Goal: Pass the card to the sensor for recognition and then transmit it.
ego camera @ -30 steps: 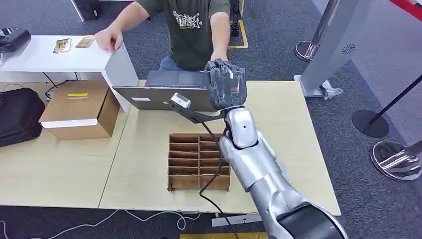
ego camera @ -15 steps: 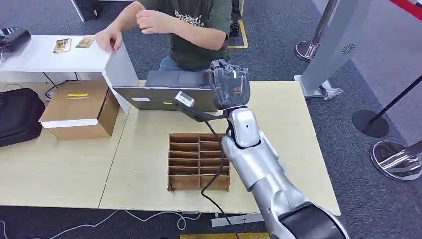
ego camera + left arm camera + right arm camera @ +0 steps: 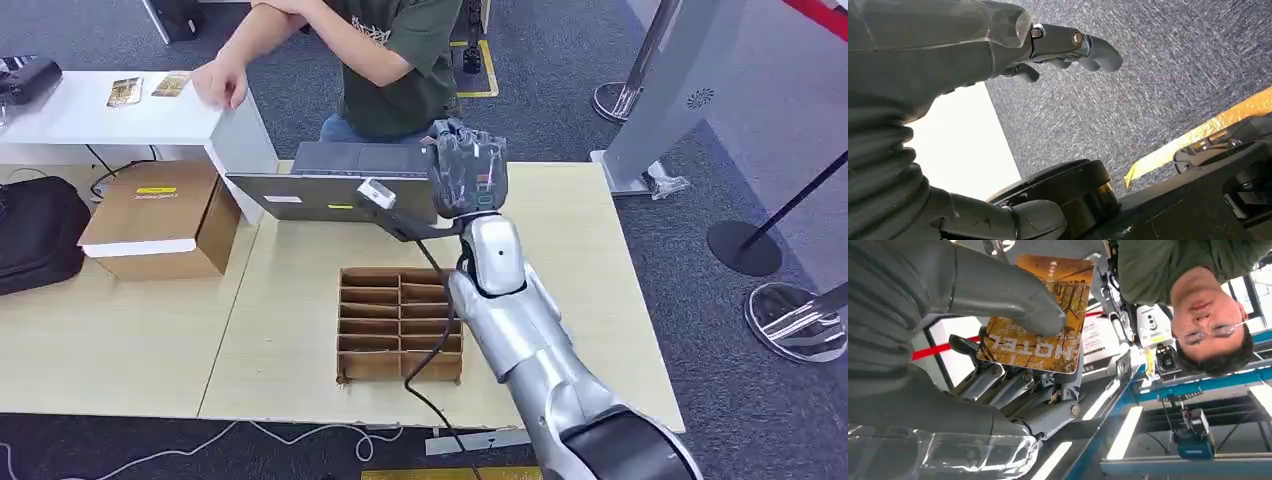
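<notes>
A: What does the card (image 3: 1040, 315) look like?
B: It is orange and brown, with trees on it and the word HOTEL.
A: Where is it?
B: In the right hand (image 3: 466, 180), up above the laptop (image 3: 330, 185), near the person (image 3: 385, 60). The thumb presses it flat on the fingers (image 3: 1013, 387).
A: And the left hand (image 3: 948, 55)?
B: It holds nothing. Its fingers are a bit curled, over the carpet (image 3: 1148, 75).

Glossy printed card (image 3: 1040, 315), smooth matt grey plastic thumb on the right hand (image 3: 465, 175), pale wood-grain counter (image 3: 290, 320), brown cardboard divider tray (image 3: 395, 322), rough grey carpet (image 3: 1128, 90).
</notes>
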